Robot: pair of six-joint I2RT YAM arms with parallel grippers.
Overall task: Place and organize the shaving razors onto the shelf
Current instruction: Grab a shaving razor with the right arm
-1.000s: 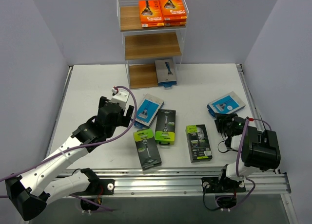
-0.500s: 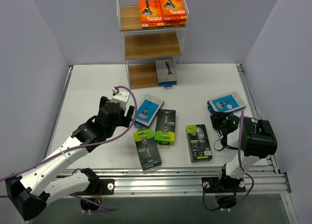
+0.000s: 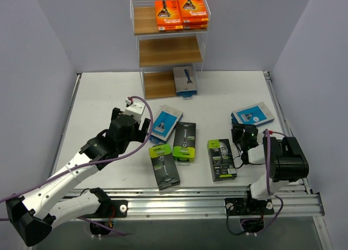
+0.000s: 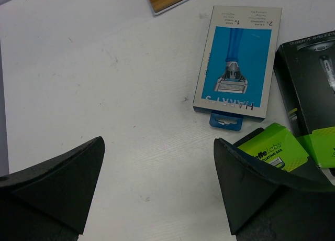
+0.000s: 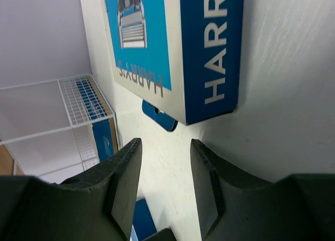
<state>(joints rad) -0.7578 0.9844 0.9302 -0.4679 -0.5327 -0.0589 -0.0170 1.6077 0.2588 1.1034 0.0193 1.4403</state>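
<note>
Pale lavender walls close in a white table (image 3: 98, 98), and at its far edge, about the middle, stands the shelf (image 3: 168, 51), a white wire rack with three wooden boards. Its middle board is bare.

From the near rail the left arm (image 3: 70, 174) reaches out over the table's left half, while the right arm (image 3: 283, 163) is folded low at the near right.

On the railed top tier, toward the right, the orange packs (image 3: 181, 13) lie in two stacks side by side. A blue-and-white shelf pack (image 3: 185, 81) sits at the right end of the bottom board, its near end poking out past the board.

Five more razors lie flat on the table. The left blue pack (image 3: 166, 122) lies just beyond the left arm's tip, and the right blue pack (image 3: 252, 114) is far to the right. Three black packs with lime tops sit in a loose row nearer the rail: the middle black pack (image 3: 185, 141) (touching the left blue pack's right side), the left black pack (image 3: 164, 164), and the right black pack (image 3: 222, 159).

The left gripper (image 4: 158, 140) hangs over bare table with its jaws spread wide and nothing between them. The right gripper (image 5: 166, 142) points at the right blue pack's near edge, its jaws parted only narrowly and gripping nothing.
</note>
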